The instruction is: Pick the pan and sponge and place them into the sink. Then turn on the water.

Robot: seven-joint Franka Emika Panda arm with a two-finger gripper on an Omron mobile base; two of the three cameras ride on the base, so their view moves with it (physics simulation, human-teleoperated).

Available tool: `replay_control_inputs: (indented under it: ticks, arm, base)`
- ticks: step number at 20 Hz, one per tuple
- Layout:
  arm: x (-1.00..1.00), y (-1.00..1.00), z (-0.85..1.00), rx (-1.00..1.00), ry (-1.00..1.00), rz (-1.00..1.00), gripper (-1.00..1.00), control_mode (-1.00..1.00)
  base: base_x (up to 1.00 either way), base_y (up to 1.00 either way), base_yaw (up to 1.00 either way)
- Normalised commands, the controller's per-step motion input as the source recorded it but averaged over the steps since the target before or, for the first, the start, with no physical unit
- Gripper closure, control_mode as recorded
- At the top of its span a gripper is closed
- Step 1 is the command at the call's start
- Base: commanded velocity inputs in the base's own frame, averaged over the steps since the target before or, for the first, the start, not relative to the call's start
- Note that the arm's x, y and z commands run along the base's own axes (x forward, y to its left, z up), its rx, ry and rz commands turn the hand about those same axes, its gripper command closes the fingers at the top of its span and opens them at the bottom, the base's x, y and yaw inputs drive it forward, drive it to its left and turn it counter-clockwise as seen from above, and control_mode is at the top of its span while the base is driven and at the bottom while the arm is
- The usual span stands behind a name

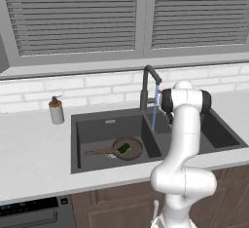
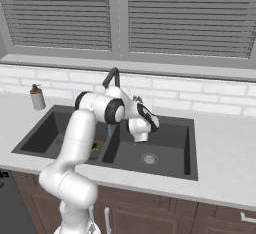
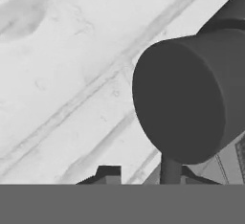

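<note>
White rounded arm (image 1: 182, 139), dark joint bands

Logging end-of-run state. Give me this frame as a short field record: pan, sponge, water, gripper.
pan: lying in the left basin of the sink, pan handle pointing left
sponge: green sponge sits inside the pan
water: blue stream running from the faucet
gripper: shut, holding nothing, close to the faucet base
soap dispenser: upright on the counter, left of the sink

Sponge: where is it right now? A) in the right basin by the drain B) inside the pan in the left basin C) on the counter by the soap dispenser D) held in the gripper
B: the green sponge lies inside the pan, which rests on the floor of the sink's left basin.
</note>
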Motion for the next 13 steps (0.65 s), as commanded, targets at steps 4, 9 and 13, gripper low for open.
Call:
replay_control_inputs:
  ticks: [4,9,13]
  arm:
    - [-0.57,-0.77,1.00,0.23,-0.21,0.08,1.00,-1.00]
    - [-0.52,-0.71,1.00,0.18,-0.17,0.07,1.00,-1.00]
    - [-0.57,-0.62,1.00,0.13,-0.19,0.07,1.00,-1.00]
  base:
    - [0.00,0.00,0.00]
    - [0.00,0.00,0.00]
    - [0.00,0.00,0.00]
